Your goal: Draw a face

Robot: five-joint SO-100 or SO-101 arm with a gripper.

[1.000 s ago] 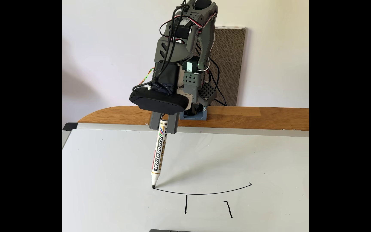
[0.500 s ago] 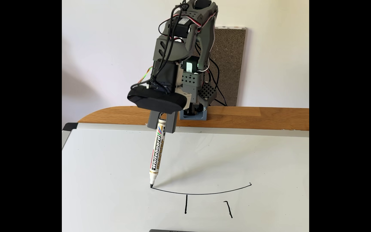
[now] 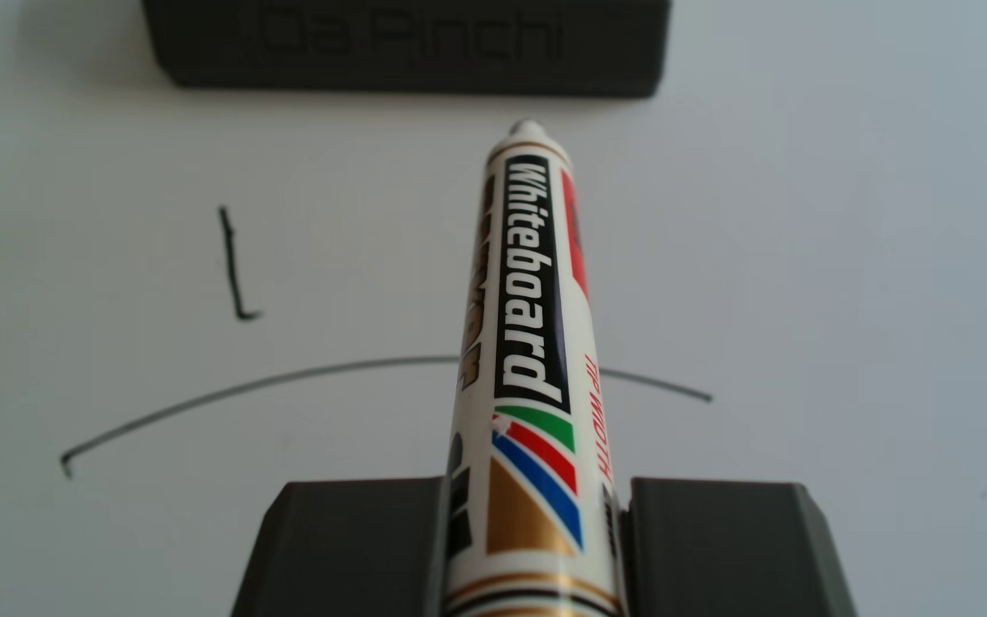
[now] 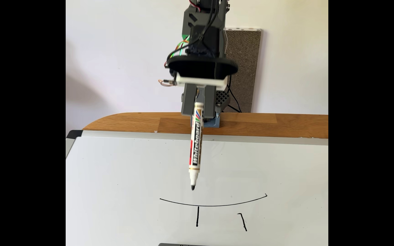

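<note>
While its tip hangs clear above the face (image 4: pixel 212 205), the tool (image 4: pixel 198 107) stands clamped round the marker (image 4: pixel 196 151).

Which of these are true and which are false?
1. The end effector is holding the marker. True.
2. The marker's tip touches the whiteboard. False: it hangs above the board.
3. The face has one long curved line and two short strokes. True.
4. The lines are red. False: they are black.
5. A dark block reads "Da Pinchi". True.
</note>
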